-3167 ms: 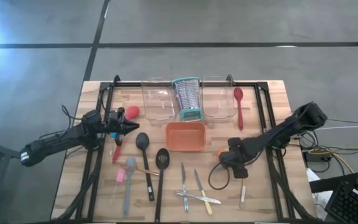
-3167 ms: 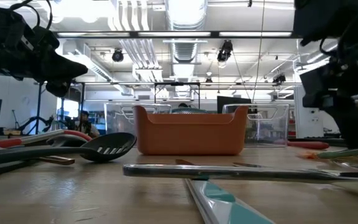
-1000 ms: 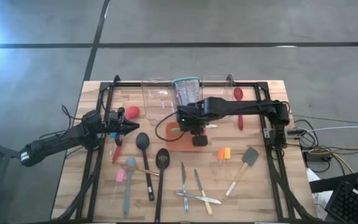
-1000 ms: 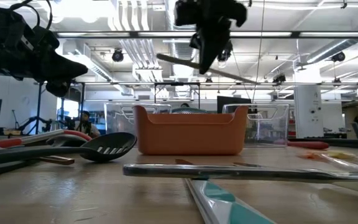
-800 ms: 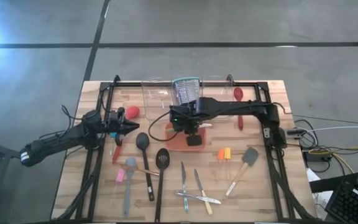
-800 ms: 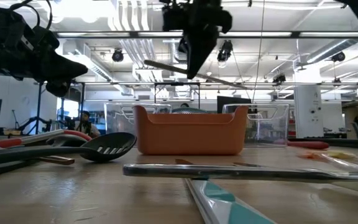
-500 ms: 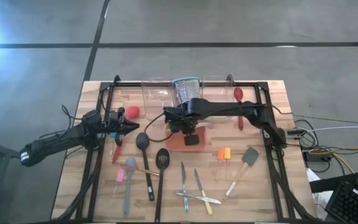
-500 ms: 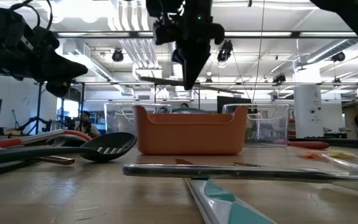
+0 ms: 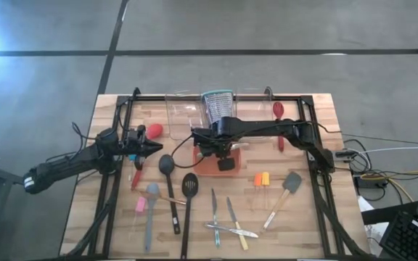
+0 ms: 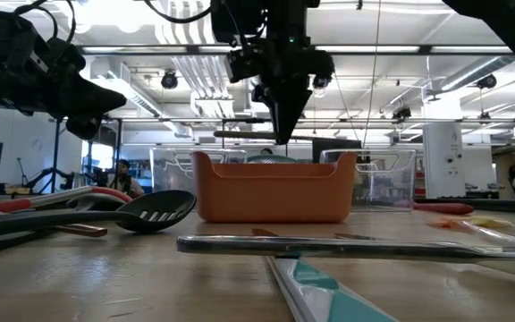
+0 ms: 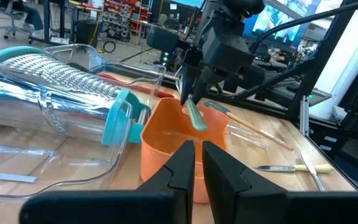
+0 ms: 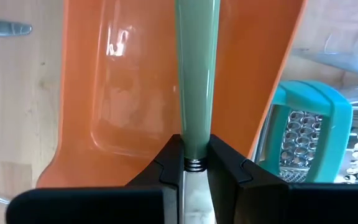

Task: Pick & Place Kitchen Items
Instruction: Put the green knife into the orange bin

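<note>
Your right tool is clenched on a green-handled utensil, holding it just above the orange tray. Your left tool waits pinched shut, well apart from that tray.

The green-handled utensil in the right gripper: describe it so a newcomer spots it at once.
Start at the orange tray in the middle of the table, in front of the steel grater. The right gripper hangs above it, shut on a slim utensil with a pale green handle. It is the only tool in the air; all the others lie on the wood.
</note>
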